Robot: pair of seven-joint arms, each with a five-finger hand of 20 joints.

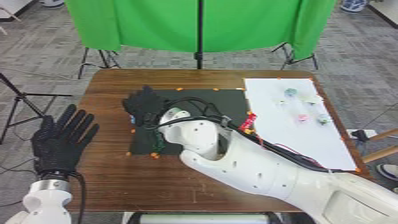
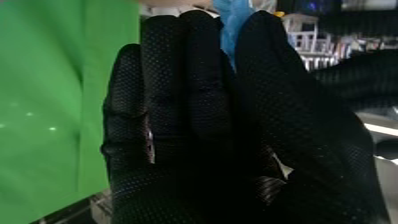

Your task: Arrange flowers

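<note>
Clearly much is left to arrange: the small artificial-looking flowers, a pink one [image 1: 302,117] and a pale blue-green one [image 1: 290,92] among them, lie well apart on the white rectangular sheet [image 1: 322,145]. A dark green leafy piece [image 1: 159,145] rests on the black mat [image 1: 233,103], perhaps already placed. At the mat's far left corner is my right hand [image 1: 142,104], fingers straight and thumb close alongside; a light blue object [image 2: 233,22] shows between their tips, though I cannot tell whether I grip it. My black-gloved left hand [image 1: 60,142] waits open over the brown wooden surface [image 1: 178,192], holding nothing. I judge the job barely begun.
</note>
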